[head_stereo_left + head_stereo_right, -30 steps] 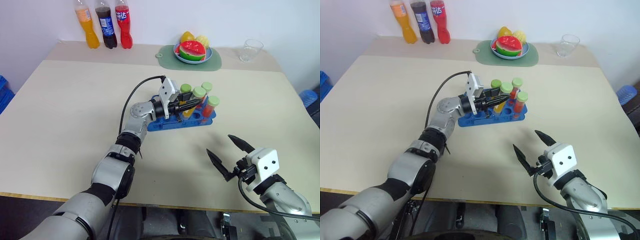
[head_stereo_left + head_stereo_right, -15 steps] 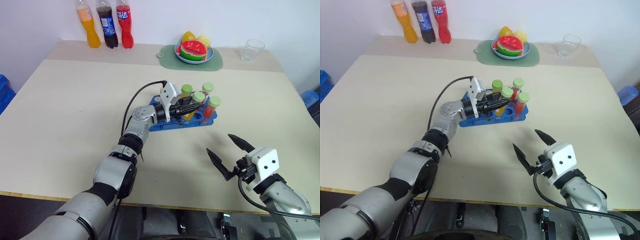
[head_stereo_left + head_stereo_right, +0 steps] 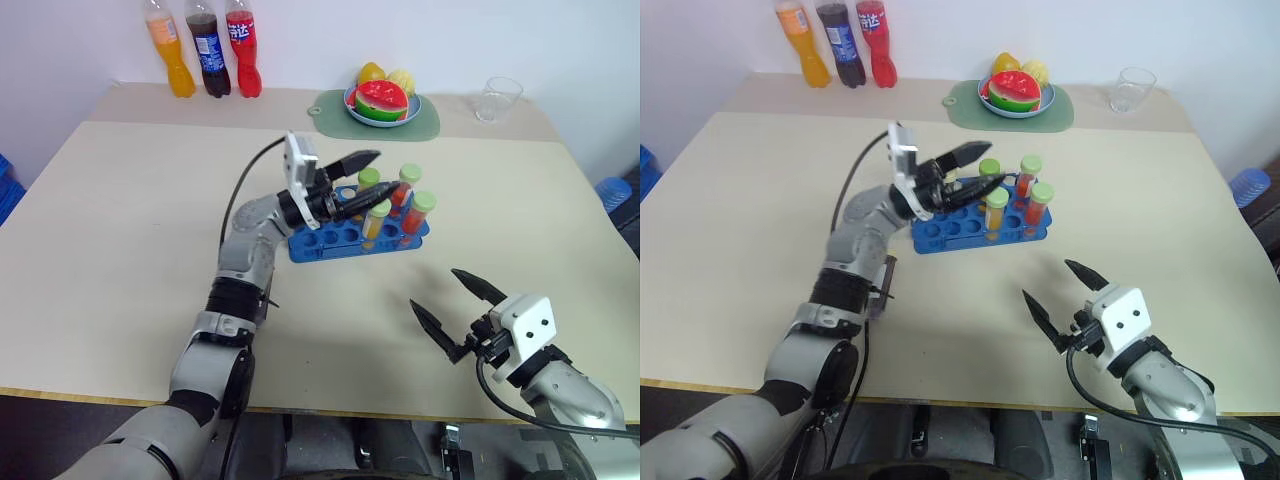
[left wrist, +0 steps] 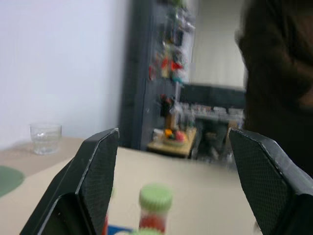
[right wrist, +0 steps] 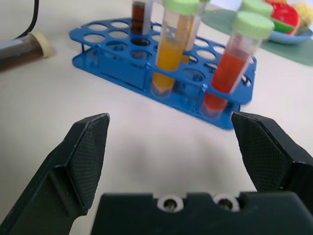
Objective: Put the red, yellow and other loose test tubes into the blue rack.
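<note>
The blue rack (image 3: 330, 243) stands mid-table with several capped tubes upright in it. Among them are a yellow-orange tube (image 5: 168, 58), a red tube (image 5: 226, 73) and a dark one (image 5: 139, 14). A brown tube with a cream cap (image 5: 22, 50) lies loose on the table beside the rack, close to my left arm. My left gripper (image 3: 362, 180) hovers open just above the rack's tubes, holding nothing. Near the front edge, my right gripper (image 3: 437, 292) is open and empty, pointing at the rack.
Three soda bottles (image 3: 205, 55) stand at the back left. A fruit bowl on a green mat (image 3: 383, 100) and a clear glass (image 3: 495, 98) sit at the back right. A person in dark clothing (image 4: 279, 73) stands beyond the table.
My left gripper opened off the yellow-orange tube, leaving it upright in the rack, and rose up and to the left. The right gripper stayed put.
</note>
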